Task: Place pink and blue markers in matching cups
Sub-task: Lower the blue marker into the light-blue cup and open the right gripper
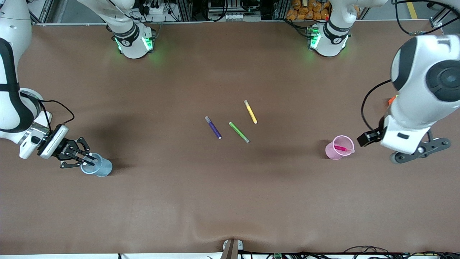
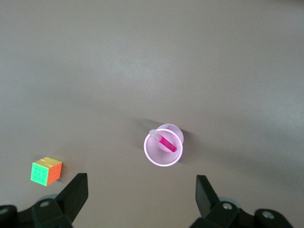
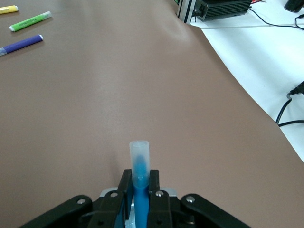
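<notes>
My right gripper (image 1: 88,158) is shut on the bright blue marker (image 3: 140,166), whose greyish cap sticks out past the fingertips. It holds the marker at the rim of the pale blue cup (image 1: 97,167), which stands toward the right arm's end of the table. The pale pink cup (image 1: 336,151) stands toward the left arm's end, with the magenta-pink marker (image 1: 341,148) leaning inside it. In the left wrist view the cup's rim (image 2: 148,154) and the marker (image 2: 167,143) show below. My left gripper (image 2: 141,192) is open and empty, up in the air beside the pink cup.
A purple marker (image 1: 213,127), a green marker (image 1: 239,132) and a yellow marker (image 1: 250,112) lie loose at the table's middle. A colourful puzzle cube (image 2: 46,171) sits on the table near the pink cup, under the left arm.
</notes>
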`<move>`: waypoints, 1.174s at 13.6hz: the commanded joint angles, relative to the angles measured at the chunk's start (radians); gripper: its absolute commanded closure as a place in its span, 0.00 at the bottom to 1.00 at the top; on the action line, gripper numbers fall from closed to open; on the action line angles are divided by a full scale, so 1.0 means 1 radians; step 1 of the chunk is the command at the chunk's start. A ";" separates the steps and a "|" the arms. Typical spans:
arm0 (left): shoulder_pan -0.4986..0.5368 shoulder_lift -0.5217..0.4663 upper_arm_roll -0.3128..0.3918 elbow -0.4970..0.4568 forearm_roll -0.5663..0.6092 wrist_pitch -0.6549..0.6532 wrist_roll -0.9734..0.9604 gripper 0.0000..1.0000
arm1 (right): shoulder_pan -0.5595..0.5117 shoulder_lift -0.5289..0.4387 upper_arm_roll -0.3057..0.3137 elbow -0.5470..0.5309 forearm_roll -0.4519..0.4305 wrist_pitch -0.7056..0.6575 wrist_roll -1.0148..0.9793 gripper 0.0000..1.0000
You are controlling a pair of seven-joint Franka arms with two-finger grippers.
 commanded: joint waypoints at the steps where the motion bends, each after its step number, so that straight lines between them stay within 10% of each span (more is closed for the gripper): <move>1: -0.001 -0.045 -0.011 -0.021 -0.032 -0.017 0.047 0.00 | -0.026 -0.002 0.016 -0.004 0.031 -0.008 -0.026 0.01; 11: 0.051 -0.142 -0.008 -0.071 -0.166 -0.054 0.185 0.00 | 0.029 -0.050 0.014 0.002 0.011 0.003 0.183 0.00; 16: 0.080 -0.142 -0.010 -0.073 -0.173 -0.073 0.236 0.00 | 0.056 -0.137 0.017 0.013 -0.154 0.006 0.457 0.00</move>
